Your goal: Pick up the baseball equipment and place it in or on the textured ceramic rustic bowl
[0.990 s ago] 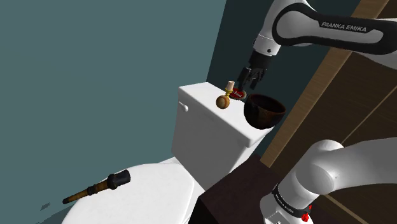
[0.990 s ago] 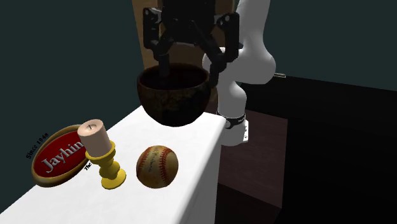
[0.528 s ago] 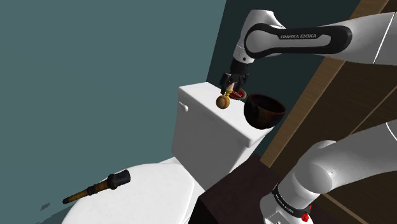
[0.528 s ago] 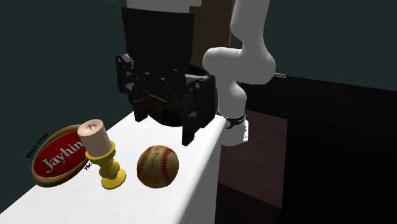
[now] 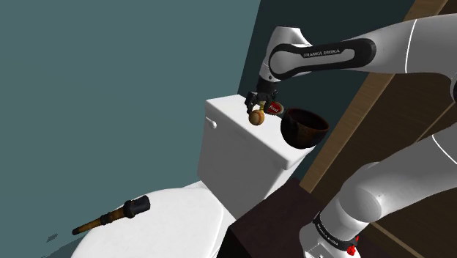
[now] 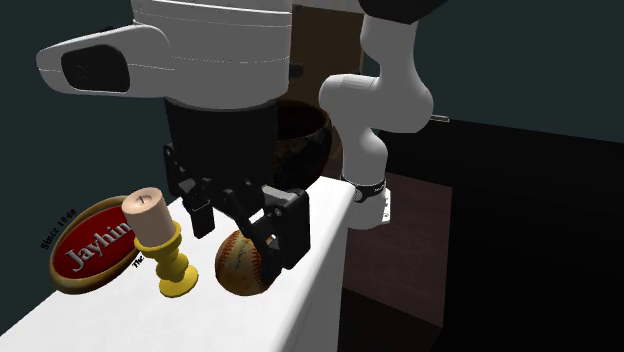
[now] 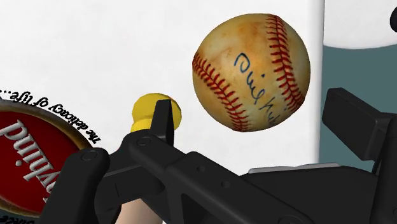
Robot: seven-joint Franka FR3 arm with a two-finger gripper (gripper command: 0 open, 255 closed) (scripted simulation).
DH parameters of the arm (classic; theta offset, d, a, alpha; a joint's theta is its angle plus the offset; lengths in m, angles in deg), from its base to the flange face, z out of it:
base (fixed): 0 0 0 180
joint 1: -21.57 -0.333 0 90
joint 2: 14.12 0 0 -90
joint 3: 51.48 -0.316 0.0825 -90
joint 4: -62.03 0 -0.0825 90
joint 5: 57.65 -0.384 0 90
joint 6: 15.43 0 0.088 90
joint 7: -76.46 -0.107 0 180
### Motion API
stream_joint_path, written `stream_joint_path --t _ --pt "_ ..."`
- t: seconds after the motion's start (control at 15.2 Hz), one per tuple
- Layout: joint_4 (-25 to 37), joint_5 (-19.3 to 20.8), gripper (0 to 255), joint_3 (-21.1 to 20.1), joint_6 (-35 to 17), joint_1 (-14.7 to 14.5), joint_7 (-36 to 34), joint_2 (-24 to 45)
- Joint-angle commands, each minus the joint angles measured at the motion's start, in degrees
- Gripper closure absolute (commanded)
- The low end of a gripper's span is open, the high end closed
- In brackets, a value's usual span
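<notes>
The jaws stand apart over the white toilet tank lid [image 5: 242, 128], lowered at the baseball [image 7: 251, 71], which rests on the lid between the two black fingers [image 7: 356, 127]. In the wrist view a gap shows on each side of the ball, so neither finger touches it and it is not clamped. The ball is tan and scuffed, with red stitching and a dark blue scrawl across its face. In the second exterior view one finger [image 6: 290, 225] stands in front of the ball's [image 6: 240, 268] side while the other comes down near the candle holder [image 6: 165, 250]. That yellow holder, carrying a short pale candle stub, stands upright just outside the jaws, its base [image 7: 145, 109] showing past one fingertip. Beyond it, further from the jaws, a red oval sign [image 6: 90, 245] with white lettering and a brown rim lies on the lid. The dark brown bowl [image 5: 304, 126] sits on the opposite side of the jaws, near the end of the lid and apart from the ball [image 5: 257, 116]; in the second exterior view its rim [image 6: 305, 135] shows behind the white arm. Well below the jaws, a dark-headed tool with a wooden handle [image 5: 110, 217] lies on the white toilet seat lid [image 5: 176, 227].
</notes>
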Motion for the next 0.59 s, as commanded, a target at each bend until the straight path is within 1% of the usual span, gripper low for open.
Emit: stream_joint_path --t 0.0,0.53 --pt "-1.05 0.11 0 0.07 -1.73 0.08 -0.02 0.64" --pt "-1.34 0.14 0 0.07 -2.18 0.10 -0.04 0.81"
